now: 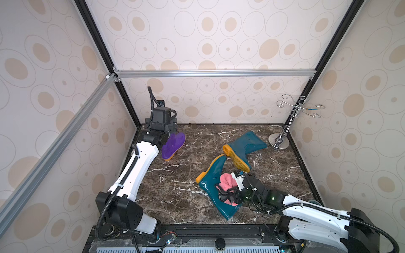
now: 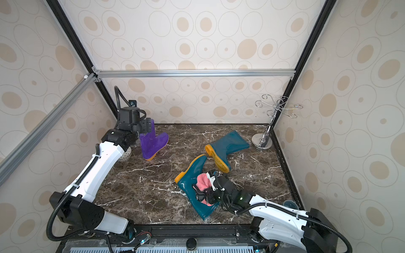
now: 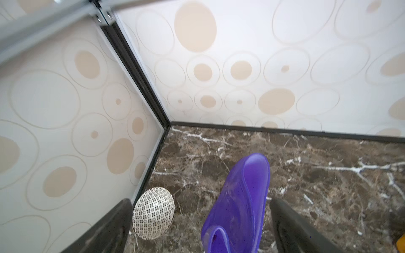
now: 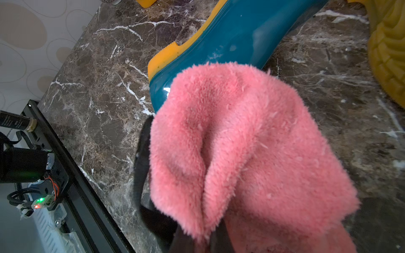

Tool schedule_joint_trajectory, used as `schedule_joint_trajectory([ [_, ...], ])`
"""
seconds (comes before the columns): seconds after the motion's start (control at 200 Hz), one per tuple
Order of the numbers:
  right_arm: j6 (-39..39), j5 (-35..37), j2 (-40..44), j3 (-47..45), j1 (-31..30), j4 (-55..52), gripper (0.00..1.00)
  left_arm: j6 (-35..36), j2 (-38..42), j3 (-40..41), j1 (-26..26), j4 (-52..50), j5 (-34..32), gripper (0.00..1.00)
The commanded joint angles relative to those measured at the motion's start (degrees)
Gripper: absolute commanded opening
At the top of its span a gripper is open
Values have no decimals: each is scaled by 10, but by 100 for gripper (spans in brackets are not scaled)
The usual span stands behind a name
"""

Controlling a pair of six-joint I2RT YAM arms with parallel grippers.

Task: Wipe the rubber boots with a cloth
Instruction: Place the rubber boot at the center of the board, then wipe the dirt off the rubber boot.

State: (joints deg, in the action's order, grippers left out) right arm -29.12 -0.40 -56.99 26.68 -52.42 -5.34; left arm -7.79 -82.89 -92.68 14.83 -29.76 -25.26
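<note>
Well, the left arm [image 2: 92, 170] stretches to the far left corner of the table [image 1: 175, 175]. The left gripper [image 3: 199, 203] is wide open, one finger on each side of the purple boot [image 2: 151, 142] standing there. A spotty bowl [image 3: 153, 213] sits close by; its inside is hidden. The right gripper [image 1: 225, 195] squeezes the fluffy pink cloth [image 4: 241, 142] tight. The cloth rests on the shiny near teal boot [image 1: 210, 175], which lies by the front edge. The far teal boot [image 1: 245, 142] lies towards the far right corner.

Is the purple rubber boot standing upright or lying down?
Upright: the glossy purple rubber boot stands on its orange sole, shaft pointing up.
</note>
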Motion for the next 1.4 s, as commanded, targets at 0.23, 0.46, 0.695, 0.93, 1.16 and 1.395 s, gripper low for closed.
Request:
schedule_joint_trajectory([
  [0.23, -13, 86, 67, 41, 11, -93, 0, -62, 76, 85, 173, -37, 57, 96],
  [0.46, -30, 26, 34, 33, 20, -93, 0, -176, 157, 318, 238, 48, 144, 91],
  [0.695, -31, 24, -15, 9, 21, -20, 0, -217, 142, 441, 254, 113, 158, 90],
  [0.93, -28, 4, -123, 43, 27, 56, 0, -271, 93, 570, 254, 258, 212, 90],
  [1.16, -23, 13, -166, 76, 36, 94, 0, -267, 49, 598, 255, 334, 227, 91],
  [1.395, -24, 5, -176, 70, 43, 109, 0, -235, 36, 583, 253, 347, 222, 80],
])
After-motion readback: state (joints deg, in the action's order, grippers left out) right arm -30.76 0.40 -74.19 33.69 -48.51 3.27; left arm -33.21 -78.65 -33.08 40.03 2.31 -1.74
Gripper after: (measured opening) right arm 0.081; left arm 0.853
